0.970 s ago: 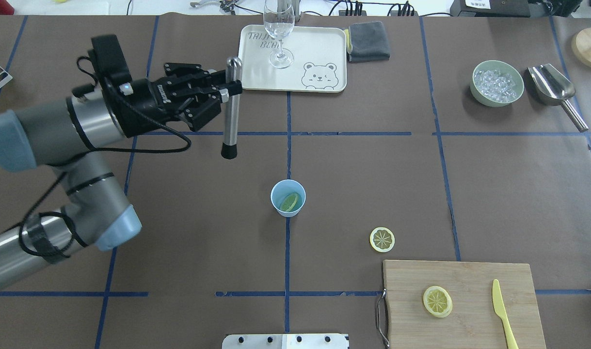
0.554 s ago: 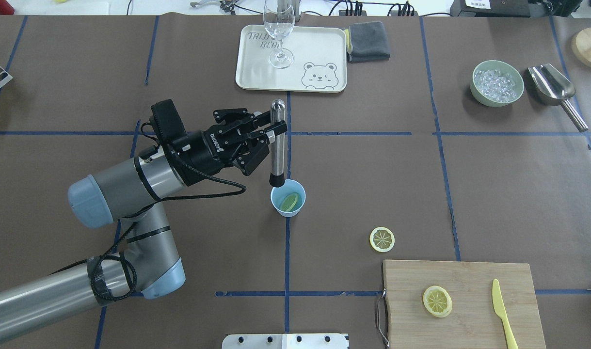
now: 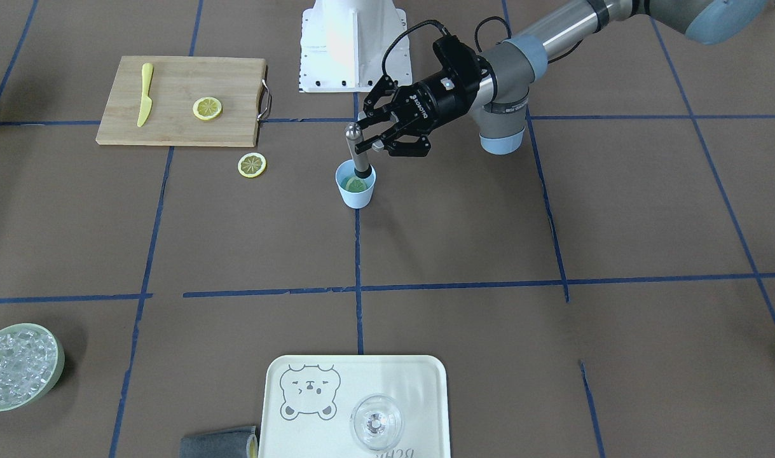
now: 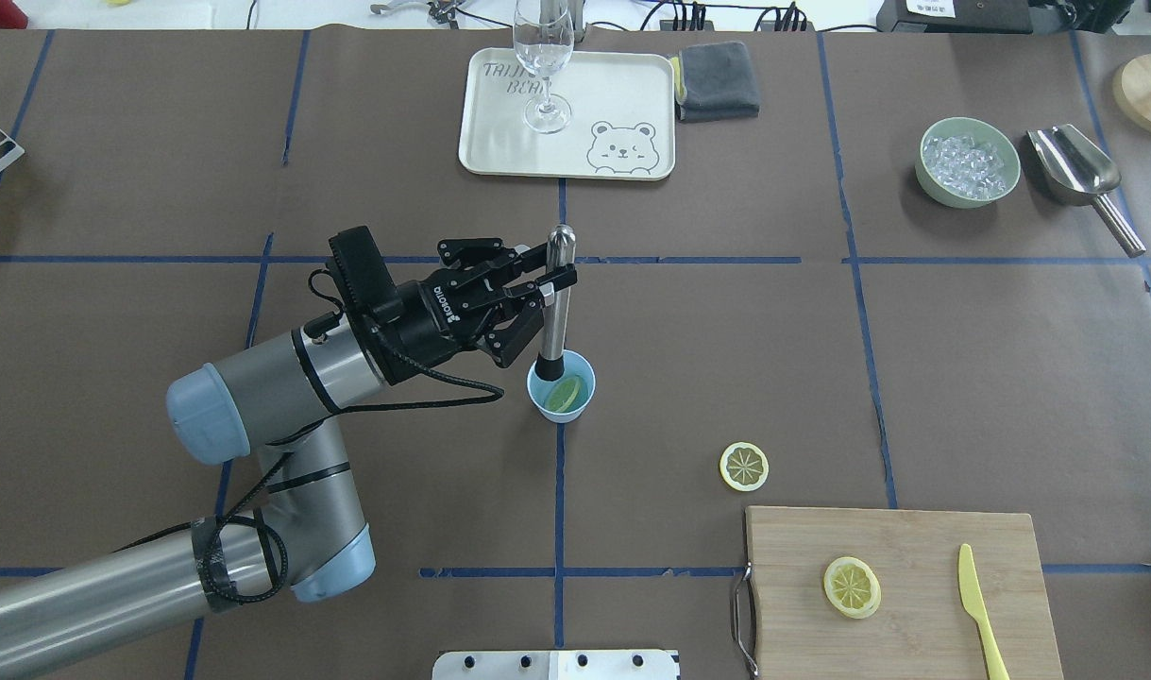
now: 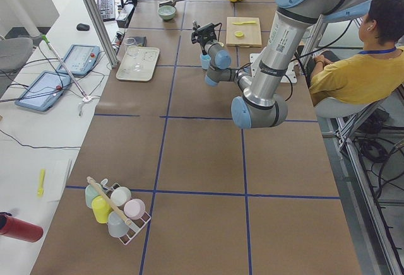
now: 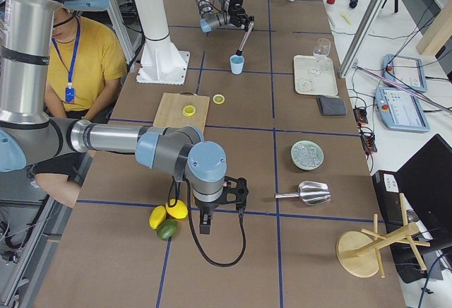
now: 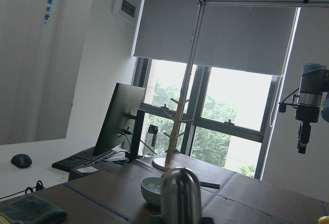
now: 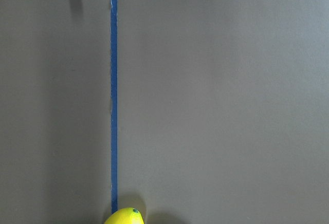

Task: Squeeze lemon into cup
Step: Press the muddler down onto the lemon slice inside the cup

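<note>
While the left tool [image 4: 549, 280] grips a metal rod [image 4: 558, 304] near its top, the rod's black tip sits at the mouth of the cup [image 4: 561, 416], over the lemon slice [image 4: 566, 394] inside; contact unclear; right tool [image 6: 200, 224] hangs above the table [image 6: 233, 273], well apart, can't tell its opening.

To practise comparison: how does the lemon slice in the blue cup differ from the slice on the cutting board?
The cup slice leans tilted inside the cup; the board slice lies flat on the cutting board. The cup slice looks greenish, a muddler reaching into its cup; the board slice is yellow, untouched. Both are round.
</note>
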`<state>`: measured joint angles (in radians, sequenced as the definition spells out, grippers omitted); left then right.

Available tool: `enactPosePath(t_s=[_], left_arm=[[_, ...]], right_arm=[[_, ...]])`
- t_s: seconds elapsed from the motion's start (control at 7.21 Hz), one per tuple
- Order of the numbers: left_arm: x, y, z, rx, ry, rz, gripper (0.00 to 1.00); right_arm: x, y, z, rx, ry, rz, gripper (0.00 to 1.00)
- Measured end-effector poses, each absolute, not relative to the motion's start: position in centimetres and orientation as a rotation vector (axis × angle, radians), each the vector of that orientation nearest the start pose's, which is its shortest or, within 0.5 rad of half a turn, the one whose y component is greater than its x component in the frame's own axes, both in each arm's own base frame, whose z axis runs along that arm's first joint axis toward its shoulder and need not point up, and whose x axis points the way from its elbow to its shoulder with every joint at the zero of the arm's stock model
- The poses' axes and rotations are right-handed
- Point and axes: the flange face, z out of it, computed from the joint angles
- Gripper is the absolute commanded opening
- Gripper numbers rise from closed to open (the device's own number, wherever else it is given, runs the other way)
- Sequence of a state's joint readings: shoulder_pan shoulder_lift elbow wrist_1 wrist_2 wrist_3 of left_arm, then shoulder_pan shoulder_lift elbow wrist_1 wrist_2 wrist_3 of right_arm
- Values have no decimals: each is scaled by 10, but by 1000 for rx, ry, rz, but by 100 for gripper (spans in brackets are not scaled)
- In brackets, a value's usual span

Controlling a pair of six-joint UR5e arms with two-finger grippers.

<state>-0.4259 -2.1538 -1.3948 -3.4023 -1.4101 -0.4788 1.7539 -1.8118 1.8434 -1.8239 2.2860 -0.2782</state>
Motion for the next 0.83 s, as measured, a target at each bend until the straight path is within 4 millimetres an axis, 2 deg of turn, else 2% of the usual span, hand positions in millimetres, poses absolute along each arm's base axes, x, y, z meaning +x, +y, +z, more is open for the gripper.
enactPosePath(t_s=[0.28, 0.83], left_arm=[[509, -384, 227, 1598, 1538, 214, 0], [541, -370, 250, 1592, 1458, 257, 0]], right_arm=[[135, -353, 658, -44, -741, -4, 100], [139, -352, 657, -41, -739, 6, 100]])
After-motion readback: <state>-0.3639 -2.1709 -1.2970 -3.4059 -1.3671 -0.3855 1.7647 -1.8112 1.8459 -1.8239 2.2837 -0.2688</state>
